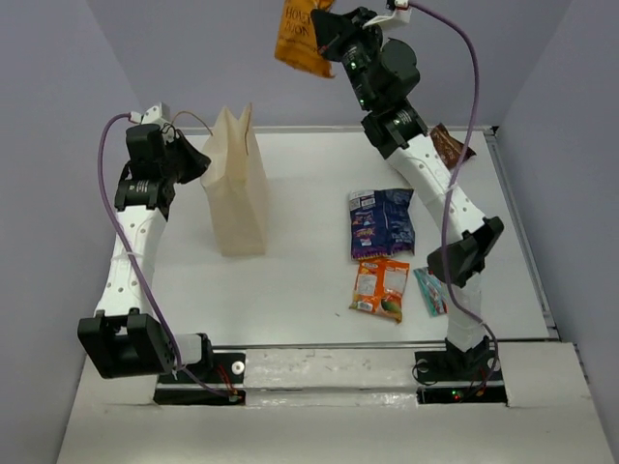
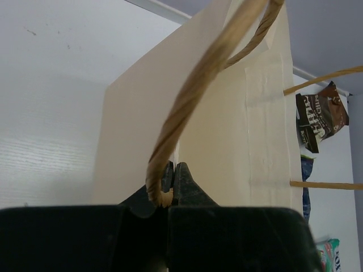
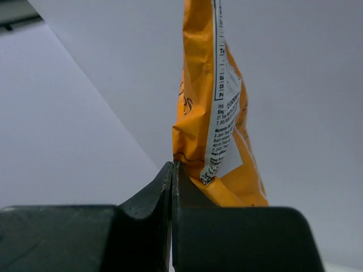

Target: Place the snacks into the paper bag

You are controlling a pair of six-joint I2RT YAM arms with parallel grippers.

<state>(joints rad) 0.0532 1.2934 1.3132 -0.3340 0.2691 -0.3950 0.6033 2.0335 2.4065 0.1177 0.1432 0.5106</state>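
From the overhead view, I had the right gripper [image 1: 330,45] raised high above the far side of the table, its jaws clamped on the large orange-yellow foil chip bag [image 1: 301,37], which was clear of the tabletop and off to the right of the tall cream-white paper bag [image 1: 235,188]. I judged the height was there to clear the rim. The left gripper [image 1: 196,160] sat at the bag's upper left edge, bracing it upright with the mouth facing up. The dark blue bag [image 1: 382,222], small orange packet [image 1: 380,288], small teal-green packet [image 1: 430,291] and brown bag [image 1: 451,145] lay on the table.

On the left wrist camera, the jaws were pressed together on the paper rim beside the brown twisted-cord handle [image 2: 190,102].

On the right wrist camera, the jaws pinched the chip bag's edge seam, and its long axis ran straight out from the fingertips.
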